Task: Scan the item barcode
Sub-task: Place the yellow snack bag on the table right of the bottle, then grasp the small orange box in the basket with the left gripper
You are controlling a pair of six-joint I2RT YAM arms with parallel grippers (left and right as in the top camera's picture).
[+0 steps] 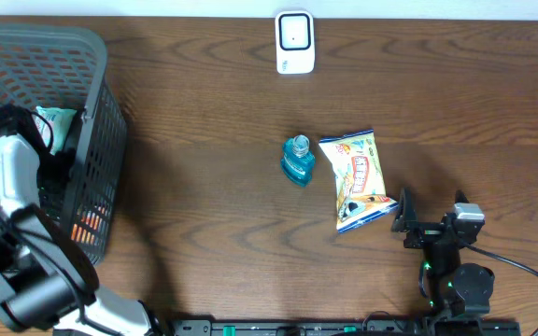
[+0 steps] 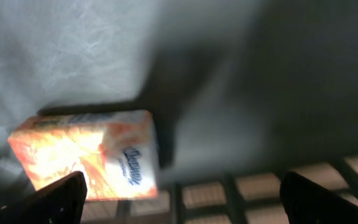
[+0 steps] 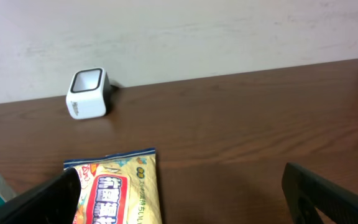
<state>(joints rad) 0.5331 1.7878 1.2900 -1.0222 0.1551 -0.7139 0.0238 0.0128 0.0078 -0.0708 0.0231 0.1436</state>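
Mid-table, the snack bag (image 1: 358, 179) lies long axis near-to-far, far end tipped toward the scanner (image 1: 295, 42); left gripper (image 2: 182, 180) and right gripper (image 3: 179, 177) gape wide, empty

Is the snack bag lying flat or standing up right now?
Lying flat. The snack bag rests printed face up on the table, beside the blue bottle.

Table (image 1: 204, 215): dark brown top with pronounced wood grain; it filled the overhead view and carried soft, blurred shadows.
Wall (image 3: 197, 37): plain, pale off-white, faintly mottled; it stood along the table's far edge.
Light: even and diffuse.
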